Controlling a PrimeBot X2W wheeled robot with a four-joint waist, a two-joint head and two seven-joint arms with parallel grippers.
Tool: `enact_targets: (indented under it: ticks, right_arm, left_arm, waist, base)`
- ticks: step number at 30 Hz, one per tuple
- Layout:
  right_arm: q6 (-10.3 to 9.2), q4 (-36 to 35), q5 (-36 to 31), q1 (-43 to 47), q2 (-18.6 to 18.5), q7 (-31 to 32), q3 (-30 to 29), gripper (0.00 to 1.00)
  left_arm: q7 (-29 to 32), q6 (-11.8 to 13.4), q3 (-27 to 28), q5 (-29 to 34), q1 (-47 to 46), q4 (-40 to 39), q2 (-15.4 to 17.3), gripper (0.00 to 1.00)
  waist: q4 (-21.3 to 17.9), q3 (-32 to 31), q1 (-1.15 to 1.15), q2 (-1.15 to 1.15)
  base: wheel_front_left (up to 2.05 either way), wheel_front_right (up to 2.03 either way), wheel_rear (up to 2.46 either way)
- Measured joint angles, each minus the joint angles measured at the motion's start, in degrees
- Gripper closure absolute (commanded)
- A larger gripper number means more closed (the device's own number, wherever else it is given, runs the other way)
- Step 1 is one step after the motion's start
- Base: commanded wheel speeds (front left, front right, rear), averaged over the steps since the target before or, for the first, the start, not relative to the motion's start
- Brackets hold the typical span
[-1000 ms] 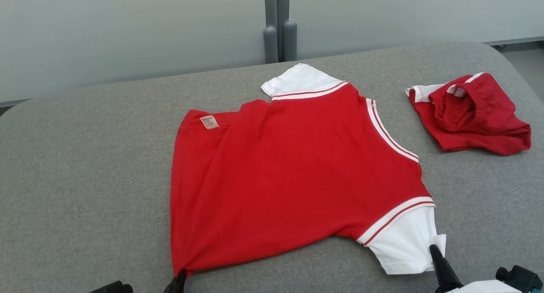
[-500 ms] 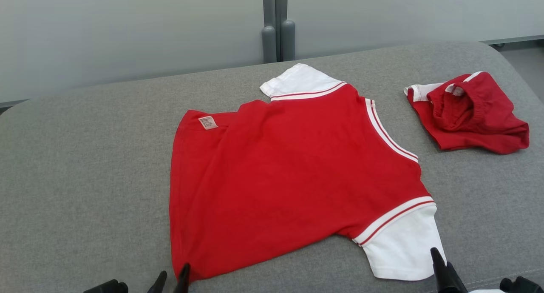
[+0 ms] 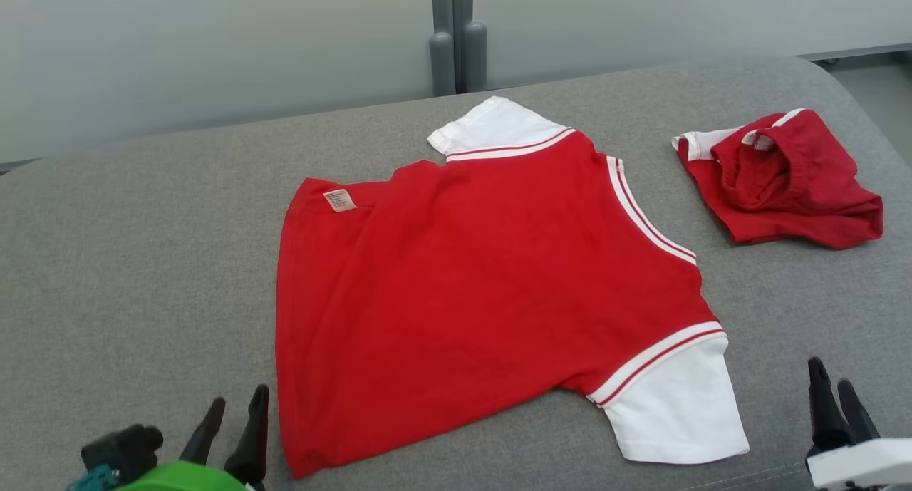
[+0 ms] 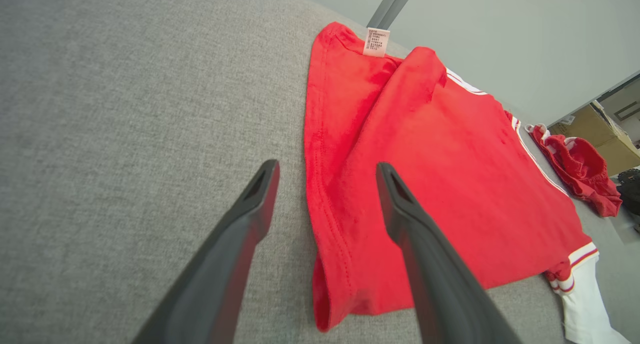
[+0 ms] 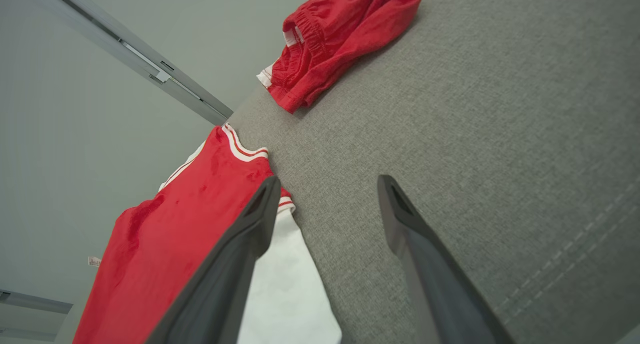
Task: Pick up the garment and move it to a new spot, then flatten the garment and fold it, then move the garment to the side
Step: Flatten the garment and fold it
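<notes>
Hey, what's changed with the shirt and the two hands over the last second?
Both hands let go. The left hand released the hem corner of the red shirt and the right hand released its white sleeve; both now stand open, drawn back off the cloth. The shirt stays spread flat, and the crumpled red shorts stay put.

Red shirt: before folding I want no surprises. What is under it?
The red shirt lies flat on the grey cushion, which shows all around it. By the label its own lower layer peeks out. Anything beneath the cloth is covered.
</notes>
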Motion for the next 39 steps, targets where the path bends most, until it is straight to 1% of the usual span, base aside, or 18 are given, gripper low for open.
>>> enact_targets:
  ticks: [5,10,12,19,24,25,28,33,39]
  right_arm:
    - [0.56,-4.82,-4.85,-6.88,-1.74,0.01,3.60,0.00]
    - [0.81,-7.75,-7.84,-12.55,-2.50,0.20,7.15,0.00]
    - [0.82,-8.66,-8.40,-14.99,-2.71,0.71,8.06,0.00]
    - [1.31,-11.43,-9.71,-21.34,-2.64,2.93,11.58,0.00]
    - [1.34,-13.35,-9.72,-23.76,-1.70,3.74,13.58,0.00]
    - [1.34,-13.35,-9.72,-23.76,-1.70,3.74,13.58,0.00]
    - [1.81,-14.51,-9.72,-25.22,-0.94,3.98,14.80,0.00]
    - [1.82,-15.43,-9.72,-26.74,-0.78,3.92,15.50,0.00]
    - [1.82,-15.55,-9.70,-27.07,-0.55,3.11,15.49,0.00]
  left_arm:
    - [1.44,0.05,-1.34,2.78,-10.33,-1.58,0.15,0.00]
    - [3.16,1.38,-2.05,4.54,-19.93,-0.78,-0.33,0.00]
    - [4.26,2.10,-2.12,5.17,-23.26,0.40,-0.56,0.00]
    - [8.56,3.02,-2.98,7.84,-32.98,7.09,-0.73,0.00]
    - [11.46,3.57,-3.03,10.22,-38.28,12.33,-0.12,0.00]
    - [11.46,3.57,-3.03,10.22,-38.28,12.33,-0.12,0.00]
    - [12.65,3.60,-2.53,11.36,-40.52,15.37,1.13,0.00]
    - [13.93,4.03,-2.16,13.46,-43.71,19.53,2.98,0.00]
    - [14.95,4.02,-3.21,14.19,-46.83,23.43,3.24,0.00]
  waist:
    - [-0.38,1.46,0.00,0.00]
    - [-0.92,3.69,0.00,0.00]
    - [-1.20,4.83,0.00,0.00]
    - [-2.37,9.63,0.00,0.00]
    - [-3.44,13.43,0.00,0.00]
    - [-3.44,13.43,0.00,0.00]
    - [-4.26,15.72,0.00,0.00]
    - [-5.87,19.20,0.00,0.00]
    - [-7.67,22.25,0.00,0.00]
  base:
    - [0.00,0.00,0.00]
    - [0.00,0.00,0.00]
    - [0.00,0.00,0.00]
    - [0.00,0.00,0.00]
    - [0.00,0.00,0.00]
    - [0.00,0.00,0.00]
    - [0.00,0.00,0.00]
    - [0.00,0.00,0.00]
    - [0.00,0.00,0.00]
